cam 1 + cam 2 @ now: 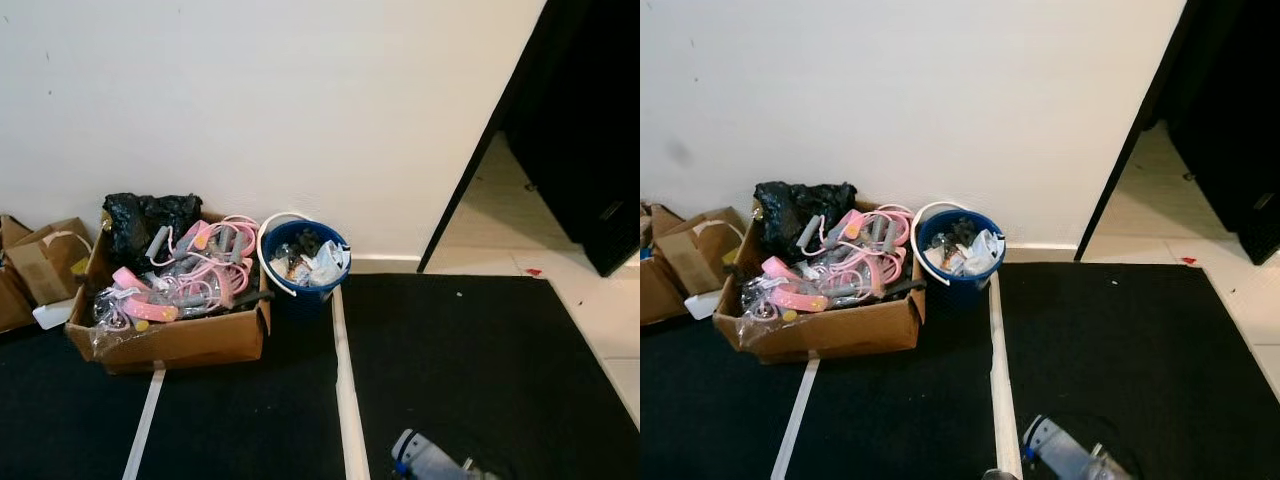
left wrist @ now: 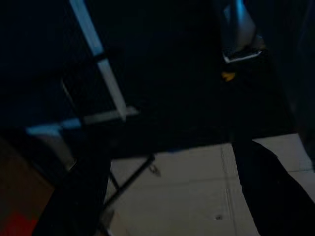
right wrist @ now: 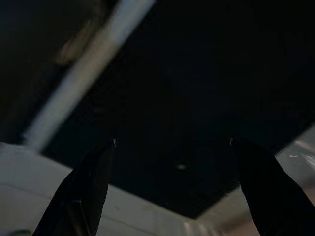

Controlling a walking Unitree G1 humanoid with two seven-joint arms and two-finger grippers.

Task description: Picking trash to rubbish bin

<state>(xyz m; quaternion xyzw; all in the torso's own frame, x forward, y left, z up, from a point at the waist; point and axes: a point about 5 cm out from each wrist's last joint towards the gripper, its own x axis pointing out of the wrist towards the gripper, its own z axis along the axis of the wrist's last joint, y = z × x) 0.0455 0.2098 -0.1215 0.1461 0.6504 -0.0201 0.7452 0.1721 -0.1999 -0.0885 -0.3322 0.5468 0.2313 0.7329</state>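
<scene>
Two containers stand against the white wall at the centre left of the left eye view: a blue rubbish bin [image 1: 305, 262] holding crumpled trash [image 1: 318, 263], and touching its left side a cardboard box [image 1: 180, 335] heaped with pink cords [image 1: 205, 262] and a black bag [image 1: 148, 218]. Brown paper bags [image 1: 45, 262] sit at the far left edge. Black mats [image 1: 470, 370] cover the floor, split by a white strip [image 1: 347, 400]. A clear plastic bottle [image 1: 425, 458] lies at the bottom edge, right of centre, well apart from the bin. A dark doorway [image 1: 570, 120] opens at the upper right.

Right eye view: the same scene, the bottle [image 1: 1070, 455] again at the bottom edge.

Left wrist view: very dark; pale strips cross the mat [image 2: 162, 73], with lighter floor [image 2: 197, 191] below. I cannot tell how the left pincer stands.

Right wrist view: the right pincer [image 3: 172, 147] is spread wide over the dark mat, holding nothing.
</scene>
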